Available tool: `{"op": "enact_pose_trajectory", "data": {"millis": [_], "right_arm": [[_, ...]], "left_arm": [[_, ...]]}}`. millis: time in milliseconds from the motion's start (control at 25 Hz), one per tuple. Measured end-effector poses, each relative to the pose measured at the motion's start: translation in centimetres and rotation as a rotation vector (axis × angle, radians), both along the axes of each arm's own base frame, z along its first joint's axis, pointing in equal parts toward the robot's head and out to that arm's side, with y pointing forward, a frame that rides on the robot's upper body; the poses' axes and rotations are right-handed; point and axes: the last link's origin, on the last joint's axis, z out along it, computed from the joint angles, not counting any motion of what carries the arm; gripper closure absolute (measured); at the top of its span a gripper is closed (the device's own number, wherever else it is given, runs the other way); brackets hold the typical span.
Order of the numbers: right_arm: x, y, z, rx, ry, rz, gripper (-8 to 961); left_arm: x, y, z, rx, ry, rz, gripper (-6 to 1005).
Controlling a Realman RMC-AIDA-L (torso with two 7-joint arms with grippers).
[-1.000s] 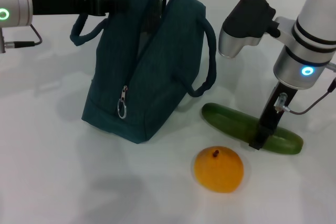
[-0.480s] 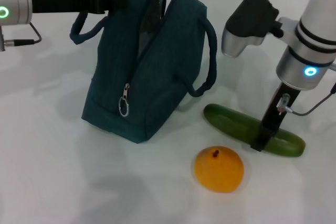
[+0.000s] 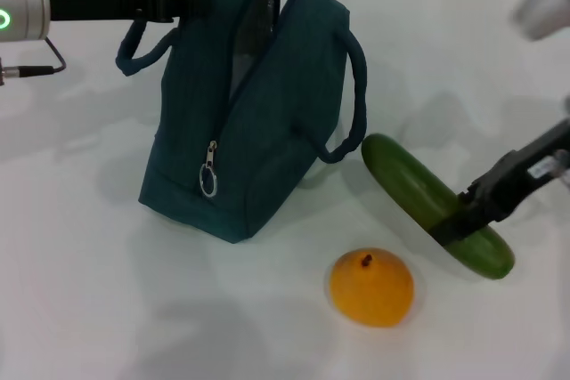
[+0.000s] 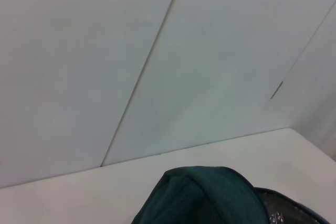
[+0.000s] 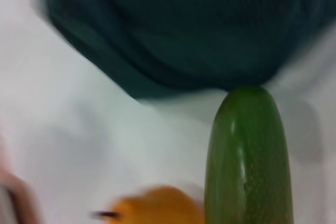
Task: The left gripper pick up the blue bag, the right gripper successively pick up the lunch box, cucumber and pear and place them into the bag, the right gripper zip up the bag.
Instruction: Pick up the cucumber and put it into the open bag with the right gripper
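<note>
Head view: left gripper (image 3: 183,2) pinches side wall of blue bag (image 3: 254,104), bag upright on white worktop (image 3: 80,246), mouth unzipped. Right gripper (image 3: 459,220) clamped across cucumber (image 3: 432,202), which points toward bag, near end tilted up. Pear (image 3: 371,287) (orange-yellow) lies just in front of the cucumber.

Left wrist view: bag top (image 4: 202,195) only, wall behind.

Right wrist view: cucumber (image 5: 247,156) tip near bag (image 5: 189,24), pear (image 5: 152,205) beside.
</note>
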Motion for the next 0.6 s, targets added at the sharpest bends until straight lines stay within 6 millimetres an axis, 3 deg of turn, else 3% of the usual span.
{"op": "enact_pose_trajectory", "data": {"millis": [160,360,440,600], "right_arm": [[1.9,-1.8,3.6,0.039,0.323,-0.001,314],[2.9,-3.8,7.3,0.153,0.671,0.13,314],[3.0,-4.2,8.1,0.232,0.775,0.203,313],[2.7,-4.1,7.6,0.37,0.877,0.311,313]], "left_arm": [[0.4,0.2,0.0,-0.006,-0.006,0.001,949],[0.8,0.3,0.2,-0.02,-0.031,0.022,949],[1.5,0.1,0.1,-0.049,-0.06,0.012,949],[2.6,-0.4,-0.3,-0.11,-0.117,-0.002,949]]}}
